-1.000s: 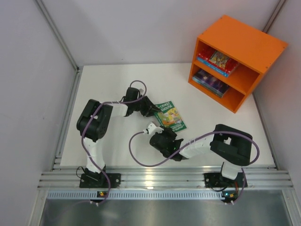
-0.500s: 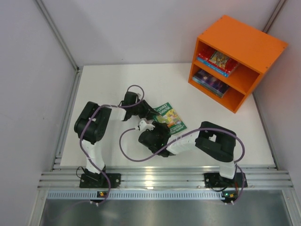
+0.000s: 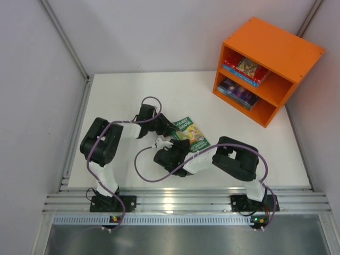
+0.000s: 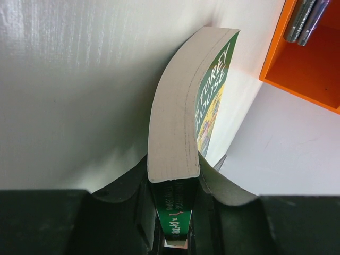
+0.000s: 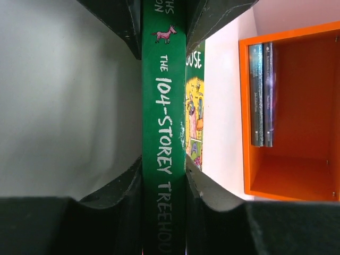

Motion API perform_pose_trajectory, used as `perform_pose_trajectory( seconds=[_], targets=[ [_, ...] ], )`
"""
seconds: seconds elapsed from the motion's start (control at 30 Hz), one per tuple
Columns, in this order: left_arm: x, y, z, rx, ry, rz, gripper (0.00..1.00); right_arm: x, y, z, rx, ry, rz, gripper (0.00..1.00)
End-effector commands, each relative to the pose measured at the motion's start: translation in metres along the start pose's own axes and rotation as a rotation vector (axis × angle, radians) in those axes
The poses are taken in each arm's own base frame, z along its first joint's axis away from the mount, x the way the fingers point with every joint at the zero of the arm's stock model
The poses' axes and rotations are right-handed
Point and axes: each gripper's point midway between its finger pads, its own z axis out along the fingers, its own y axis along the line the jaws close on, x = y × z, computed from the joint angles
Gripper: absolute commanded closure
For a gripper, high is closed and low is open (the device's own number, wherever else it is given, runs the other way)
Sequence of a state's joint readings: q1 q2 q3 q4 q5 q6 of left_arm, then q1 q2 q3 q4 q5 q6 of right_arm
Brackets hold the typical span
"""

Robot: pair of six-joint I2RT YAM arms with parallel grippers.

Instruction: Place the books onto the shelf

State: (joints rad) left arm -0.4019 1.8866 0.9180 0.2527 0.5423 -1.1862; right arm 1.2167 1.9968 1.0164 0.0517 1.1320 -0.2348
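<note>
The green book (image 3: 191,133) is at the middle of the white table (image 3: 127,95), left of and nearer than the orange shelf (image 3: 276,50); its spine reads "THE 104-STOREY TREEHOU"; the left gripper (image 3: 171,129) pinches the top end of its spine; the right gripper (image 3: 178,144) pinches its spine; more books (image 3: 244,68) lie in both shelf parts.

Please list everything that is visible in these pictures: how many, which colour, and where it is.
green book: one, green, mid-table, gripped by both arms
upper-compartment books: at least two, red and bright blue, lying flat
lower-compartment books: two, dark spines, stacked
shelf: one, orange, far right of the table
table: one, white
cables: two, purple, along the arms
left arm: one, black and white, jaws closed on the green book
right arm: one, black and white, jaws closed on its spine
</note>
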Motion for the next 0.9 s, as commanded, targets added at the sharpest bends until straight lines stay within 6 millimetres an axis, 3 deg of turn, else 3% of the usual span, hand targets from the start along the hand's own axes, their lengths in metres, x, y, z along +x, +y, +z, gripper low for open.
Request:
perform_pose_trajectory(
  seconds=[0.0,0.1,0.17,0.87],
  targets=[
    [0.005,-0.003,-0.010,-0.007,-0.010,-0.013,1.00,-0.016,-0.014,-0.002,0.065,-0.004,0.001,0.74],
    [0.007,-0.002,-0.010,-0.012,-0.009,-0.021,1.00,-0.022,-0.014,-0.003,0.069,-0.009,-0.029,0.60],
    [0.008,0.000,-0.010,-0.018,0.000,-0.031,1.00,-0.024,-0.015,-0.004,0.068,-0.013,-0.026,0.59],
    [0.014,0.003,-0.008,-0.015,0.029,-0.041,1.00,-0.037,-0.011,-0.020,0.045,-0.074,-0.021,0.65]
  ],
)
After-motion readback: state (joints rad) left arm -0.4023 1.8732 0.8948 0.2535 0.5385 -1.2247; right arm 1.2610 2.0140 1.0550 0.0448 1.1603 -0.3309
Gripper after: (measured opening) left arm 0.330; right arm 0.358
